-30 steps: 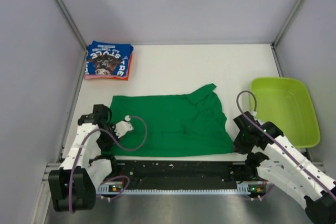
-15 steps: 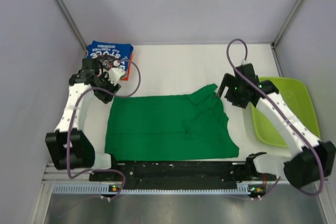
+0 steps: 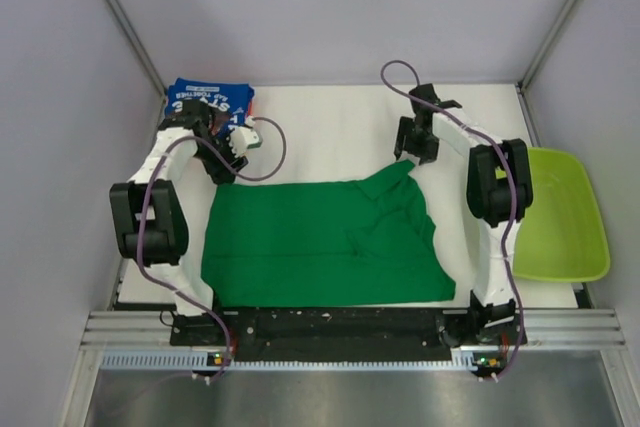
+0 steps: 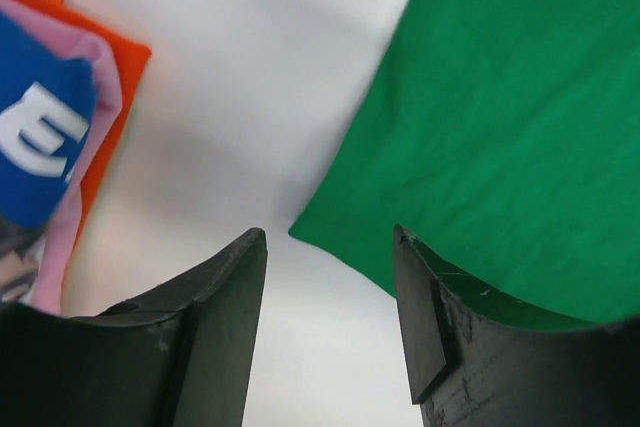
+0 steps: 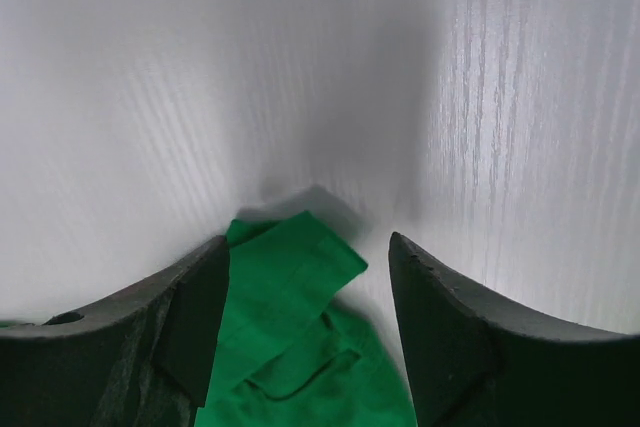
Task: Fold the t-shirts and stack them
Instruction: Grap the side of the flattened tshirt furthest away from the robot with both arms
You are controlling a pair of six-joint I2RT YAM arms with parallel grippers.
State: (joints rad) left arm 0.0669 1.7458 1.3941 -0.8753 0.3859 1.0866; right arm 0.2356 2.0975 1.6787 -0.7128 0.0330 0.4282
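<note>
Left gripper (image 4: 328, 247) stands parted and empty, green shirt (image 4: 500, 127) corner just ahead; right gripper (image 5: 308, 247) likewise (cloth tip between its fingers, seemingly untouched).

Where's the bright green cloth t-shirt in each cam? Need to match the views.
Top external: the plain bright green cloth t-shirt lies spread flat, from the centre to the near side of the table.
Left wrist: it fills the right half, with one corner reaching toward bottom centre.
Right wrist: only a tip shows, at bottom centre.
Shared landmark: the white tabletop around the shirt in all three.
</note>
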